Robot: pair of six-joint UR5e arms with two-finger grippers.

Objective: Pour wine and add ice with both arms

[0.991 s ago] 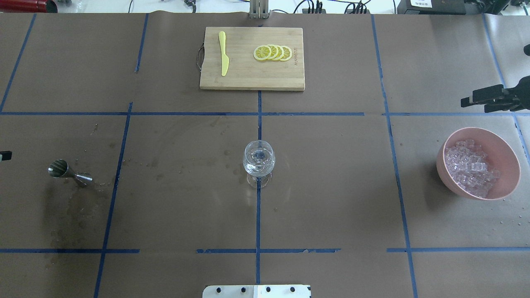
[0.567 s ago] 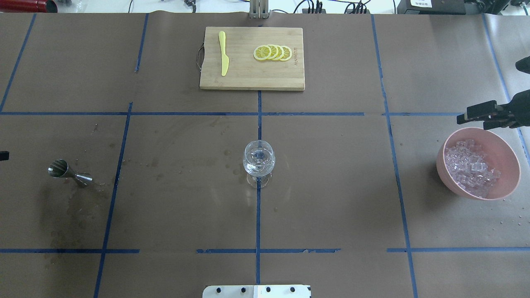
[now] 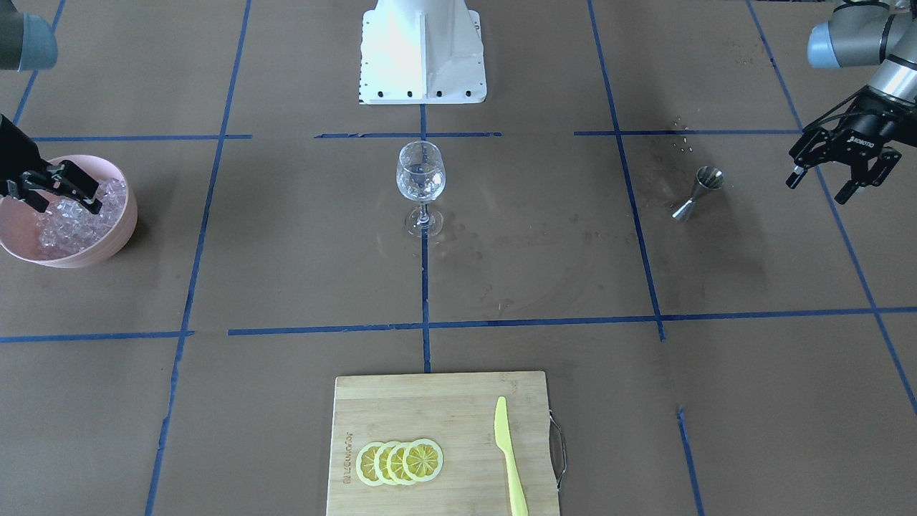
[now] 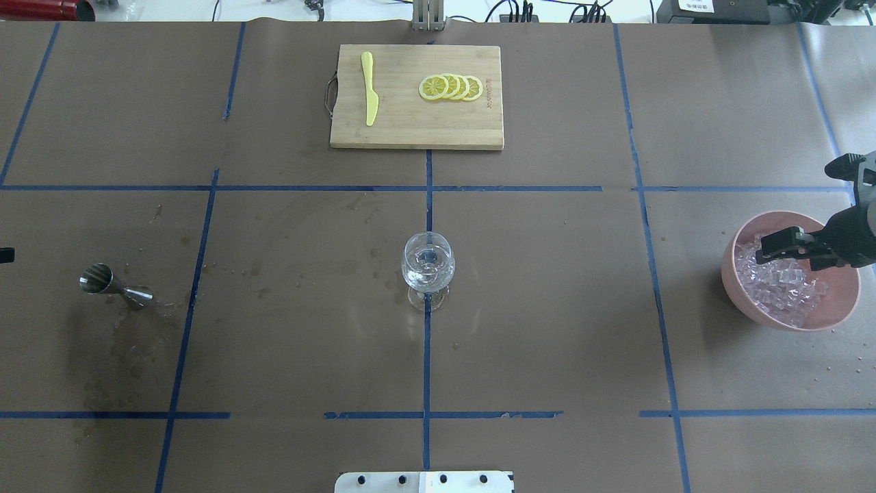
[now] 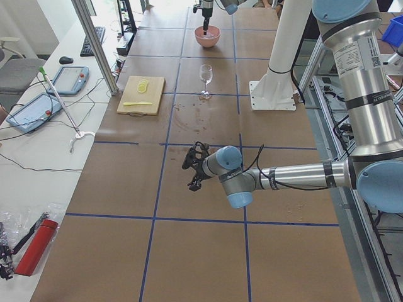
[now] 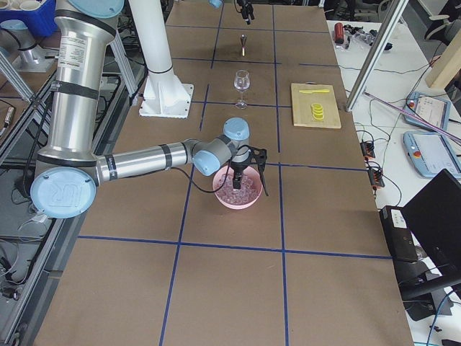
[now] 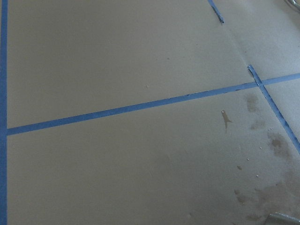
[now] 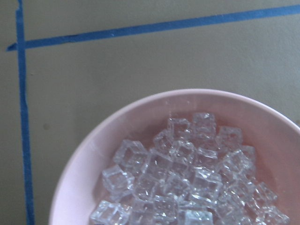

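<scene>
A clear wine glass [image 4: 428, 263] stands upright at the table's centre, also in the front view [image 3: 420, 172]; whether it holds wine is hard to tell. A steel jigger [image 4: 113, 286] stands upright at the left. A pink bowl [image 4: 742, 305] at the right holds many clear ice cubes [image 4: 787, 287]. My right gripper [image 4: 761, 249] is open, its fingers over the ice in the bowl, also in the front view [image 3: 97, 201]. The right wrist view shows the ice [image 8: 187, 183] close below. My left gripper [image 3: 814, 192] is open and empty, left of the jigger [image 3: 696, 190] near the table's left end.
A bamboo cutting board [image 4: 416, 130] at the far middle carries lemon slices [image 4: 450, 87] and a yellow knife [image 4: 369, 87]. Wet stains [image 4: 116, 342] darken the brown paper near the jigger. The white pedestal [image 3: 421, 50] stands at my side.
My right gripper has moved from beyond the bowl back toward me and now sits over the ice. The left arm, glass and jigger have not moved.
</scene>
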